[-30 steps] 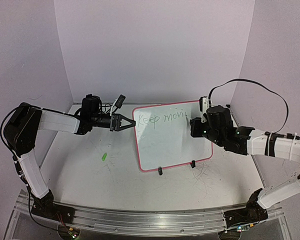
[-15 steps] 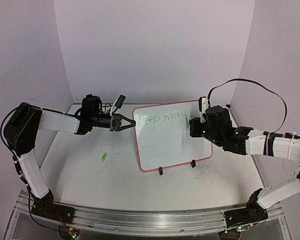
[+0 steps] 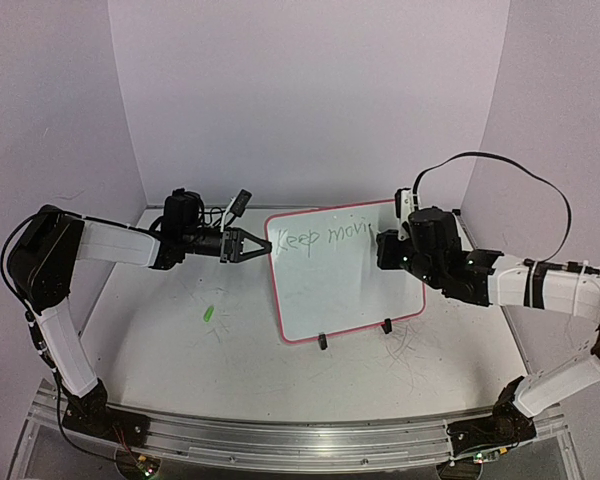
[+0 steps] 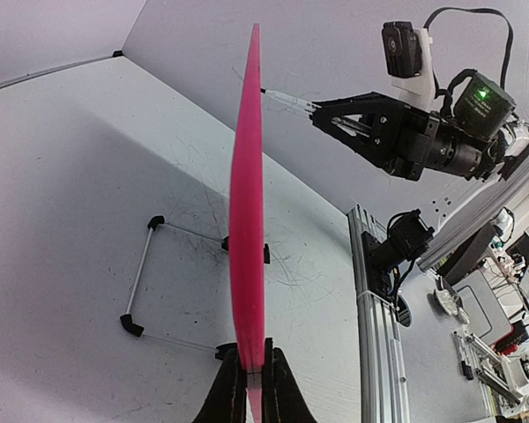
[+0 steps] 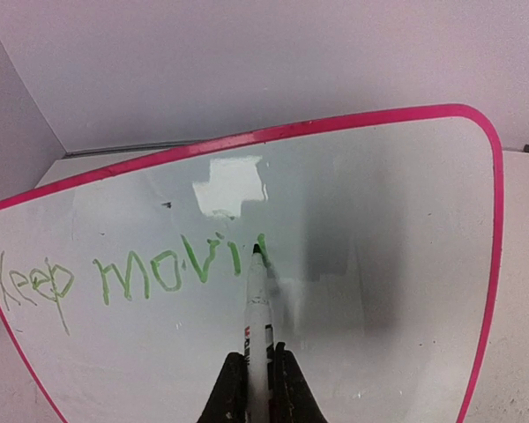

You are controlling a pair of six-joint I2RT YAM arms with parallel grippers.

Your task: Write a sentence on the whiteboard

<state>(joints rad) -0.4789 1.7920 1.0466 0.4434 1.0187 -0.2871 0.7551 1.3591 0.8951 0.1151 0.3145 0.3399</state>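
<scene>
The whiteboard [image 3: 345, 275], white with a pink-red frame, stands on two black feet mid-table. My left gripper [image 3: 260, 245] is shut on its left edge, which shows edge-on in the left wrist view [image 4: 247, 229]. My right gripper [image 3: 384, 250] is shut on a white marker [image 5: 260, 326], its tip touching the board face [image 5: 379, 291]. The sentence [image 5: 132, 269], in green script, reads "Keep movi" plus a fresh stroke at the marker tip. It shows small in the top view [image 3: 320, 237].
A small green object [image 3: 208, 313] lies on the table left of the board. A wire stand [image 4: 145, 278] with black feet props the board from behind. Purple walls close in behind and at both sides. The metal rail [image 3: 280, 440] runs along the near edge.
My right gripper has shifted slightly left and up along the board with the marker. The left gripper and the board have not moved.
</scene>
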